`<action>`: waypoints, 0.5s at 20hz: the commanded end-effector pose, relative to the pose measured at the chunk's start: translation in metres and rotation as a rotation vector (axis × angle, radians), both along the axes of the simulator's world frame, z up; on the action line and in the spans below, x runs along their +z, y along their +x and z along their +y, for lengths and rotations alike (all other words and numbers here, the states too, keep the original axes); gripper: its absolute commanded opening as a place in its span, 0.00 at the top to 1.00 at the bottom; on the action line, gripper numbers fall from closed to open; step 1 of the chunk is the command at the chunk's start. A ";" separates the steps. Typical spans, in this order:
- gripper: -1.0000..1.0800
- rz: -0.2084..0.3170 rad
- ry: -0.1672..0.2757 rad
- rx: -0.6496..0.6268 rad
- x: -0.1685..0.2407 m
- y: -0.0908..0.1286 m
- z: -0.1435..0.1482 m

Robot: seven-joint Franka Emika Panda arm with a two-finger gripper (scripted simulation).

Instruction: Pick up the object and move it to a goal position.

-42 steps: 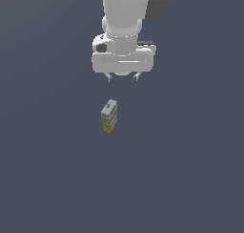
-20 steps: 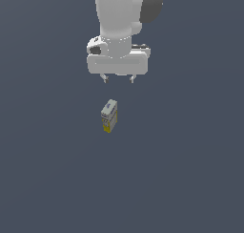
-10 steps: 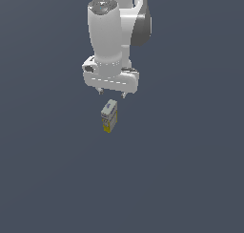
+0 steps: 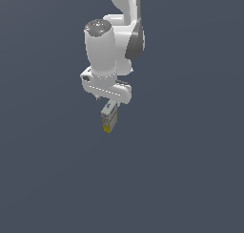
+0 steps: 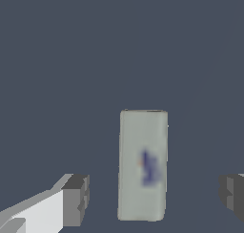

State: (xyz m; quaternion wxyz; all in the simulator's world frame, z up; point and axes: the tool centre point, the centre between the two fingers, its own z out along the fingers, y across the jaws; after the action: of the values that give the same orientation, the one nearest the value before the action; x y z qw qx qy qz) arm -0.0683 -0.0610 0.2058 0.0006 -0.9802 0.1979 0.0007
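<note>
The object (image 4: 109,118) is a small upright box with a pale grey-white top, a bluish mark and a yellow lower part, standing on the dark floor. My gripper (image 4: 108,103) hangs right above it, and the white hand hides most of the fingers in the exterior view. In the wrist view the object's pale top (image 5: 143,165) lies between the two dark fingertips (image 5: 76,198), with a gap on each side. The gripper (image 5: 155,196) is open and touches nothing.
A plain dark grey floor (image 4: 190,179) surrounds the object. The white arm (image 4: 119,31) rises above the hand towards the exterior view's top. Nothing else shows.
The hand has come down from well above the object until it sits just over it, and the arm now leans in from the exterior view's right. The object has not moved.
</note>
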 end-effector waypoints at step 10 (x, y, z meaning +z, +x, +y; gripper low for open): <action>0.04 0.000 -0.001 -0.010 -0.018 -0.001 -0.001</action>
State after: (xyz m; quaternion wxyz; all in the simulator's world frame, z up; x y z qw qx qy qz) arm -0.0684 -0.0623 0.1931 0.0002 -0.9792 0.2027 0.0000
